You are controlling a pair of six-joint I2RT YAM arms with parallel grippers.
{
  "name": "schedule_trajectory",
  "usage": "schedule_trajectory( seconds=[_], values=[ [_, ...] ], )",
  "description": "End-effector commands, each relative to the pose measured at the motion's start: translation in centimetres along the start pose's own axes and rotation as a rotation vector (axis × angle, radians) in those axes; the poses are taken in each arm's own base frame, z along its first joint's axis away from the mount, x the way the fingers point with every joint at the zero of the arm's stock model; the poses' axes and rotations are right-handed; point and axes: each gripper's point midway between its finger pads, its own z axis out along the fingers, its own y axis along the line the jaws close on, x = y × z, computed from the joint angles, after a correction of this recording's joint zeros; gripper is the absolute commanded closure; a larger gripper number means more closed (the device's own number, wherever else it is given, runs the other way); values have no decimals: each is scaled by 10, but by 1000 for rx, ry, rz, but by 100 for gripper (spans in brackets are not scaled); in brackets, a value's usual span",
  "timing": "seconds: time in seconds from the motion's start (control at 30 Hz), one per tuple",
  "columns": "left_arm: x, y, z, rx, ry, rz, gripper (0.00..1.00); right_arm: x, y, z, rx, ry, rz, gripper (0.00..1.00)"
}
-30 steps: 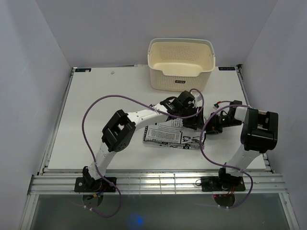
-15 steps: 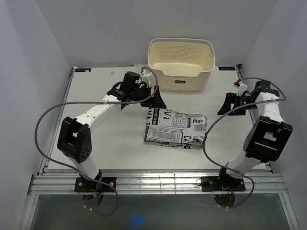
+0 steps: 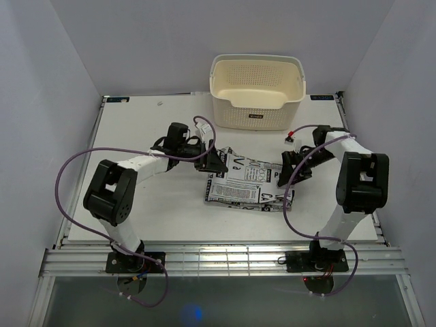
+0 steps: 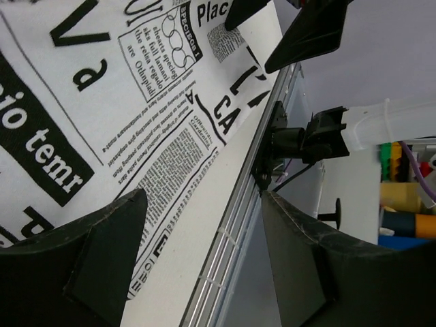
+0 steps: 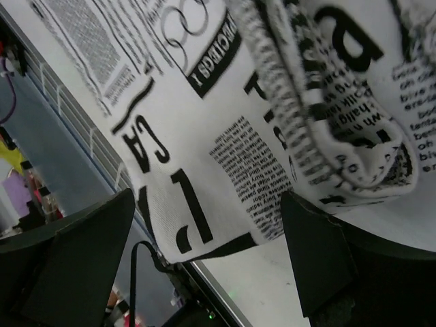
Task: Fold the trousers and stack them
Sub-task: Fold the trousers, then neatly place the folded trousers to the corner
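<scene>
Trousers (image 3: 246,184) folded small; left gripper (image 3: 216,161) and right gripper (image 3: 286,174) open, empty, so pinch all layers at matching corners.

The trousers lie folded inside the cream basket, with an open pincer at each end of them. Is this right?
No. The top external view shows the trousers folded on the table, in front of the basket, not inside it. The left pincer and right pincer are open, one at each end.
</scene>
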Motion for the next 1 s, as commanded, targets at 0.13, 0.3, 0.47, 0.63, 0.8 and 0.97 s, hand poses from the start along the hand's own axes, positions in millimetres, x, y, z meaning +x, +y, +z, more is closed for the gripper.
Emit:
schedule_trajectory(
  seconds=[0.13, 0.3, 0.47, 0.63, 0.8, 0.97],
  values=[
    [40, 42, 22, 6, 37, -162, 26, 47, -56, 23, 129, 177, 33, 7],
    [53, 80, 28, -144, 49, -235, 27, 24, -77, 34, 175, 146, 43, 9],
    [23, 73, 8, -280, 12, -68, 26, 0, -43, 6, 205, 63, -80, 17],
    [-5, 12, -13, -254, -58, 128, 28, -10, -3, -29, 222, -10, -172, 26],
    [18, -31, -6, -98, 2, 134, 31, -9, 40, -25, 120, -41, -180, 40],
    [52, -21, 7, -32, 73, 4, 39, 30, 41, 12, -21, 78, -46, 47]
  ],
)
